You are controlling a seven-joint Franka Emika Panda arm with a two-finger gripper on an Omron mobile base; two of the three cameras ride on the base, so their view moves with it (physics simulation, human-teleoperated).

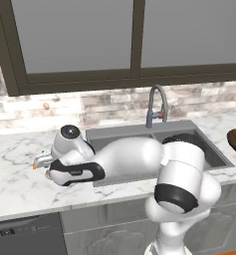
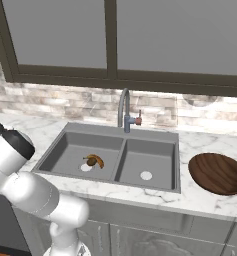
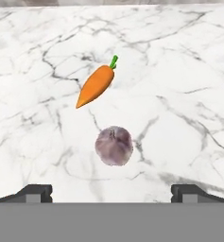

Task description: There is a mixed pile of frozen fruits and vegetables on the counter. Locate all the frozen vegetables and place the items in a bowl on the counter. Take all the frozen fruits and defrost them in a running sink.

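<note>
Wide-apart tool [image 3: 111,193] tips frame a round, papery pinkish bulb [image 3: 114,145]; tapered smooth carrot [image 3: 95,86] on veined marble counter [image 3: 179,94]

Stone, wood and matt metal.
I saw a glossy veined marble counter [image 3: 179,71], a wood-grained bowl [image 2: 218,173], a matt grey sink [image 2: 155,145], and a smooth carrot [image 3: 95,86].

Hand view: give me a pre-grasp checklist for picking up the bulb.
1. Pincer open and empty: ok.
2. Bulb lies between the fingertips' line, ahead of them: ok.
3. Carrot apart from the bulb, not touching: ok.
4. Bowl holds no food yet, ready to receive: ok.
5. Banana and kiwi already in the sink's left basin: ok.
6. Water running from the tap: no.
</note>
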